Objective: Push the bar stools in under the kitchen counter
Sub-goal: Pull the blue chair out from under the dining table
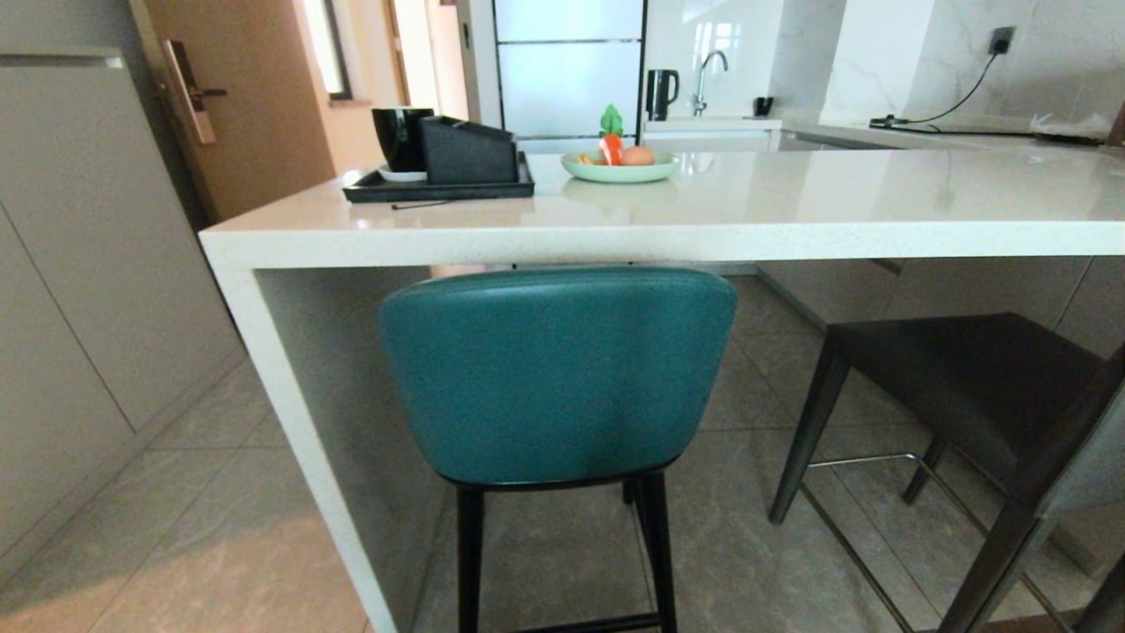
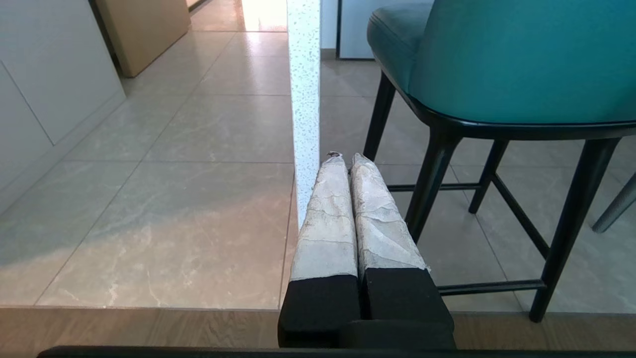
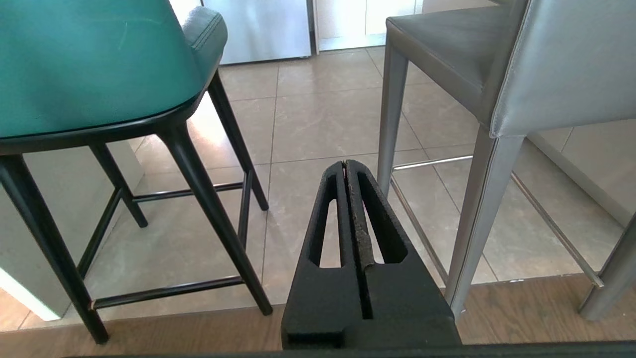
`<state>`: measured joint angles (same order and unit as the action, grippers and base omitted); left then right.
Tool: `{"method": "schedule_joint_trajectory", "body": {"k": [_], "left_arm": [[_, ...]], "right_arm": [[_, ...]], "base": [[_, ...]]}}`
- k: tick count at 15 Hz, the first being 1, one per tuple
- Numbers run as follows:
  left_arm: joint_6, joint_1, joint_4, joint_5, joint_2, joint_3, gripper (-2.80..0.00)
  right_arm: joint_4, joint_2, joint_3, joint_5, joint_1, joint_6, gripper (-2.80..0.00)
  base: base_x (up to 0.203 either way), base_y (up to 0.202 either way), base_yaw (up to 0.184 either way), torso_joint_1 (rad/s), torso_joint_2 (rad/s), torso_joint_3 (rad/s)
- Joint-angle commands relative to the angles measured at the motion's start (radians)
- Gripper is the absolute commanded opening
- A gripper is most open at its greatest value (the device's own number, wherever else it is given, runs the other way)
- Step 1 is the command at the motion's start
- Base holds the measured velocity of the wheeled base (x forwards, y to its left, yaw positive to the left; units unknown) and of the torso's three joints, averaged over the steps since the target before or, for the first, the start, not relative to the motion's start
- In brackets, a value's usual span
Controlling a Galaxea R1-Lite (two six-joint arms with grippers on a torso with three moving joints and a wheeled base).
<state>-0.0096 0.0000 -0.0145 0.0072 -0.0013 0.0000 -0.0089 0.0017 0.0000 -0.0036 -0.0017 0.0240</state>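
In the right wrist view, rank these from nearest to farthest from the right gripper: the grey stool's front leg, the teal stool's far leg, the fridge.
1. Grey stool's front leg, just beyond the shut right gripper, on the grey stool's side.
2. Teal stool's far leg, farther, across the tiles.
3. Fridge, at the back.

The teal stool (image 1: pixel 557 374) stands at the kitchen counter (image 1: pixel 668 237) near its left corner, its backrest top just under the front edge and close beside the white side panel (image 1: pixel 281 422), leaving only a narrow slot there. Between the teal stool and the grey stool (image 1: pixel 967 413) bare floor tiles (image 1: pixel 738 527) give an open lane. The grey stool's footrest rail (image 3: pixel 432 162) and legs bound that lane's right side.
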Motion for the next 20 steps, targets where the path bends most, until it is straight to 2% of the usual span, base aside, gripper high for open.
{"method": "schedule_joint_trajectory", "body": {"k": [1, 20], "left_arm": [[-0.001, 0.0, 0.0, 0.0, 0.001, 0.003, -2.8], [-0.001, 0.0, 0.001, 0.0, 0.001, 0.003, -2.8]], "right_arm": [[0.0, 0.001, 0.003, 0.001, 0.0, 0.001, -2.8], [0.0, 0.001, 0.003, 0.001, 0.0, 0.001, -2.8]], "base": [[0.0, 0.0, 0.0, 0.0, 0.0, 0.0], [0.0, 0.0, 0.0, 0.0, 0.0, 0.0]]}}
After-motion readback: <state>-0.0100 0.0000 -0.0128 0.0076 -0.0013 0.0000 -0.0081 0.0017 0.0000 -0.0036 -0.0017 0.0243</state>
